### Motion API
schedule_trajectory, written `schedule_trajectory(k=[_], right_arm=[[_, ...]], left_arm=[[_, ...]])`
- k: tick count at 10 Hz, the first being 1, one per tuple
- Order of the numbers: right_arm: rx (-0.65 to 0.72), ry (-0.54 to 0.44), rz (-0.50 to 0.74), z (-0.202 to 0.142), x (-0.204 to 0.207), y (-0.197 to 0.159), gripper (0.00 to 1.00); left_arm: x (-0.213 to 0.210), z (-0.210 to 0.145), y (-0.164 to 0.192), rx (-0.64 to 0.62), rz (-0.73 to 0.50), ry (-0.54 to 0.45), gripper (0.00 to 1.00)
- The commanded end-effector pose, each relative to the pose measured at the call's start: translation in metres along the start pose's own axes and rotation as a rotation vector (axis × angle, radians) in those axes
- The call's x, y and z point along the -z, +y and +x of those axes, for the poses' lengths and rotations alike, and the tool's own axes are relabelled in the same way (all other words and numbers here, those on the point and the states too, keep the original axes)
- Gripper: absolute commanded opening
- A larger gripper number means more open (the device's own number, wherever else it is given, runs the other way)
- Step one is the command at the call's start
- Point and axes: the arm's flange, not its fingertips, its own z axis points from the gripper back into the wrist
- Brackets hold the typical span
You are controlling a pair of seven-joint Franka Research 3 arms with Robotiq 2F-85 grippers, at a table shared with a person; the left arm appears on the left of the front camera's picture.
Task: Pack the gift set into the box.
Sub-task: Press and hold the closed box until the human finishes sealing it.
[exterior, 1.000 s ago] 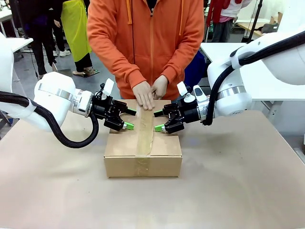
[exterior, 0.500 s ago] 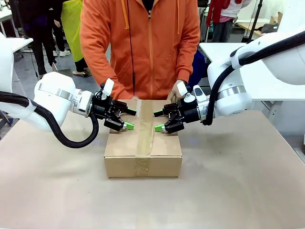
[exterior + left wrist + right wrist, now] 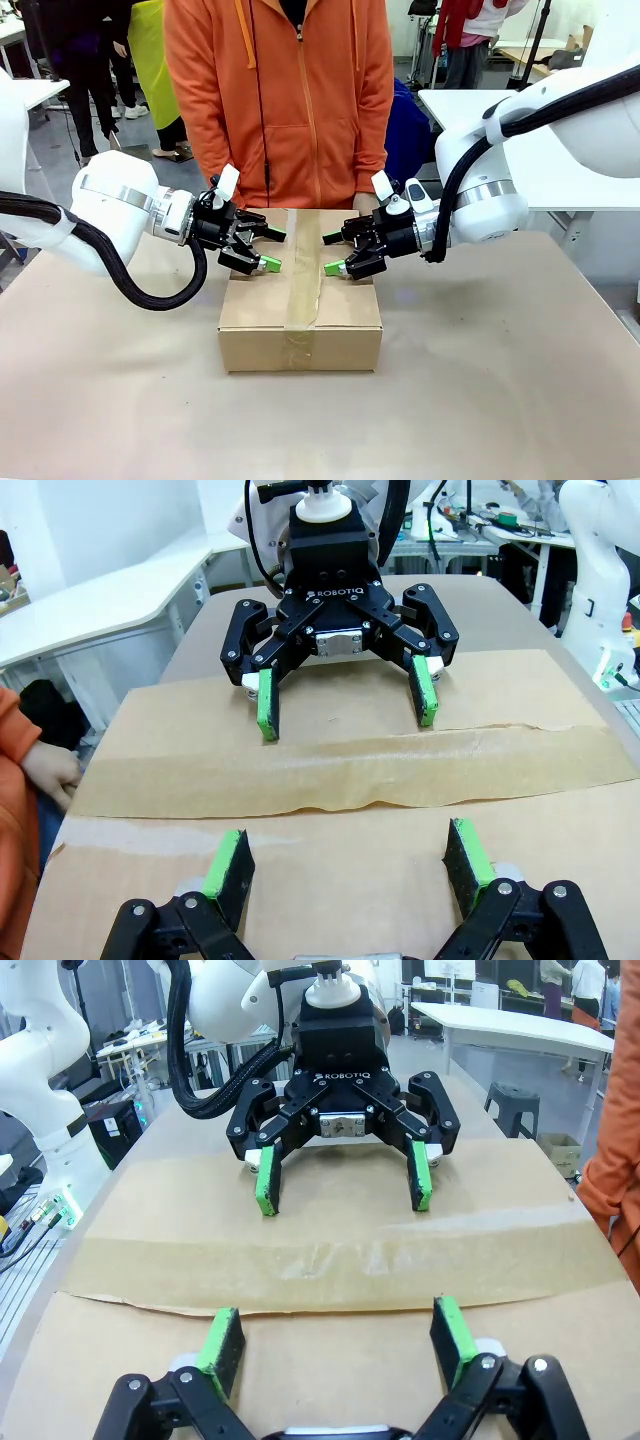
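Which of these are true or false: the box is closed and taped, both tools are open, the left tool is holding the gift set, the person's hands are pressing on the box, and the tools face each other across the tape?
1. The box is closed, with a strip of tape along its top seam. True.
2. The left tool and the right tool are both open. True.
3. The left tool grips the gift set. False: its fingers are spread and hold nothing.
4. The person's hands press on the box. False: no hand is on the box top.
5. The tools face each other across the tape. True.
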Motion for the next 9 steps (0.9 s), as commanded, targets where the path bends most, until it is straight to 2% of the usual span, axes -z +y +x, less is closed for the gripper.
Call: schedule_trajectory(k=[1,3,4,5,6,7,8,9], right_arm=[[-0.002,0.013,-0.005,-0.002,0.000,0.001,1.00],[0.000,0.000,0.000,0.000,0.000,0.000,1.00],[-0.054,-0.023,-0.123,0.045,-0.049,0.006,1.00],[-0.118,-0.062,-0.214,0.075,-0.100,0.019,1.00],[-0.129,-0.087,-0.294,0.086,-0.151,0.036,1.00],[-0.132,-0.101,-0.382,0.081,-0.187,0.050,1.00],[-0.112,-0.123,-0.505,0.069,-0.219,0.064,1.00],[-0.093,-0.132,-0.625,0.056,-0.246,0.079,1.00]], left_arm=[[0.001,-0.006,-0.002,0.004,-0.012,0.007,1.00],[0.000,0.000,0.000,0.000,0.000,0.000,1.00],[-0.043,0.045,-0.016,0.058,0.027,-0.162,1.00],[-0.094,0.075,-0.039,0.143,0.086,-0.284,1.00],[-0.148,0.085,-0.068,0.206,0.176,-0.360,1.00],[-0.187,0.077,-0.091,0.229,0.220,-0.388,1.00],[-0.216,0.058,-0.109,0.200,0.346,-0.338,1.00],[-0.235,0.039,-0.126,0.186,0.395,-0.352,1.00]])
